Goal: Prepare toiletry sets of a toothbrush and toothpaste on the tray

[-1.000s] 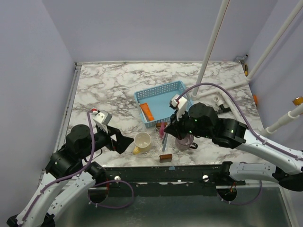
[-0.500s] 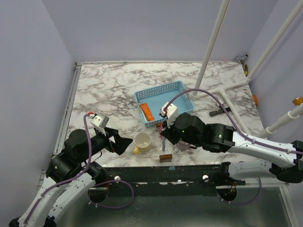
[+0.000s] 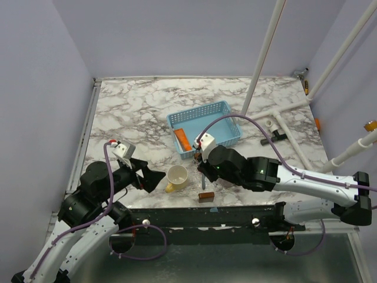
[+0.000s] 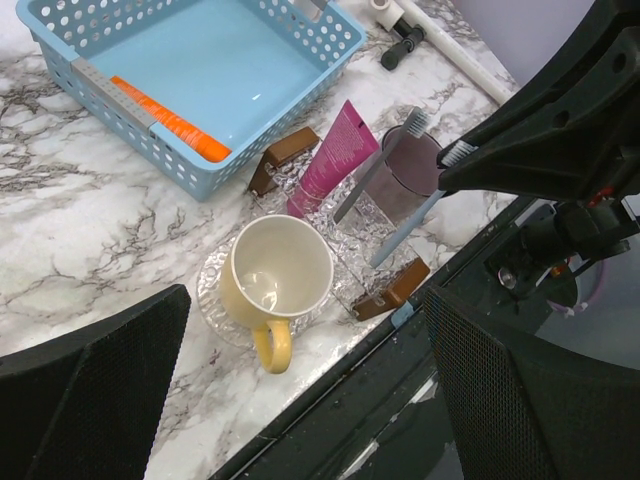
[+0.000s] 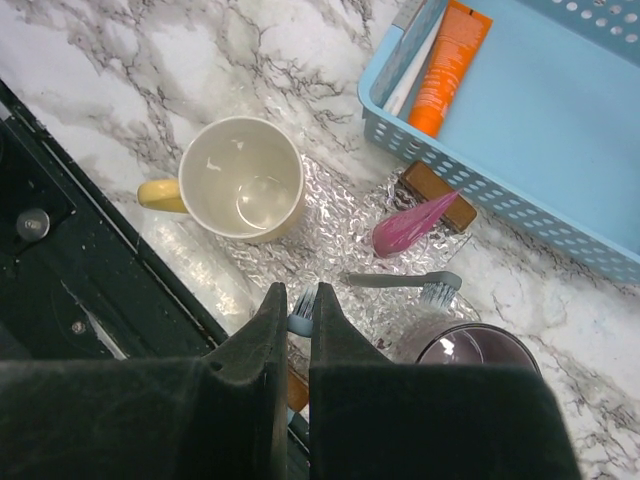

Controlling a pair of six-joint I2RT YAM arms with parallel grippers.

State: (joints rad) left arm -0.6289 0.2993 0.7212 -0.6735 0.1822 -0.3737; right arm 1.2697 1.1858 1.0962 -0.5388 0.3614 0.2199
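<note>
Within the last second the right arm has swung off the purple mug (image 4: 415,180) and dropped lower. Its right tool (image 5: 302,292) now sits over the brush end of the toothbrush (image 4: 405,228), fingers drawn almost together with the pale blue head pinched in the narrow gap. The toothbrush has come down with it: its handle slants from the tool toward the bench's near edge, beside the yellow mug (image 4: 275,275). So this looks like an earlier grasp, with the toothbrush now being lowered.

The tray (image 3: 197,109) lies just beyond the tool, holding the orange toothpaste (image 5: 447,70). The pink toothpaste (image 4: 335,155) rests between tool and tray, outside the mesh wall.

The left tool (image 3: 154,175) has barely stirred and hangs with its fingers wide apart, holding nothing.
</note>
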